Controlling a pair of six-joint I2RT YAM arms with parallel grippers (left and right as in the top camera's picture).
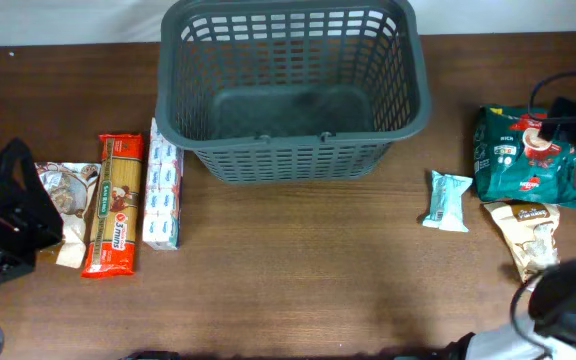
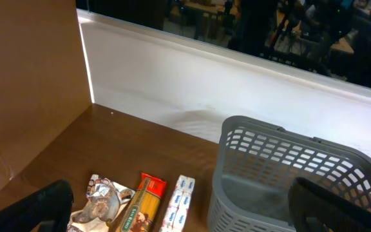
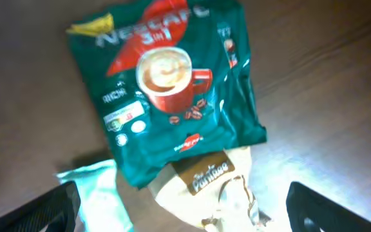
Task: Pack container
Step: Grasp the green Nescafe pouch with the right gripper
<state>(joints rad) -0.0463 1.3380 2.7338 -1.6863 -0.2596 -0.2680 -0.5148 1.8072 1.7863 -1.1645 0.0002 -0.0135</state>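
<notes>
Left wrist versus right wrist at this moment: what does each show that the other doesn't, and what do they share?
Only the left wrist view: the grey basket and, beside it, a spaghetti packet, a white-and-blue box and a silvery packet. Only the right wrist view: a green Nescafe 3in1 bag, a beige pouch and a pale teal packet. Shared: just the brown table; no item appears in both.

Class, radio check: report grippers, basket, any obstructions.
Left gripper open, right gripper open. Basket empty. Spaghetti left, coffee bag right, nothing blocking.
</notes>
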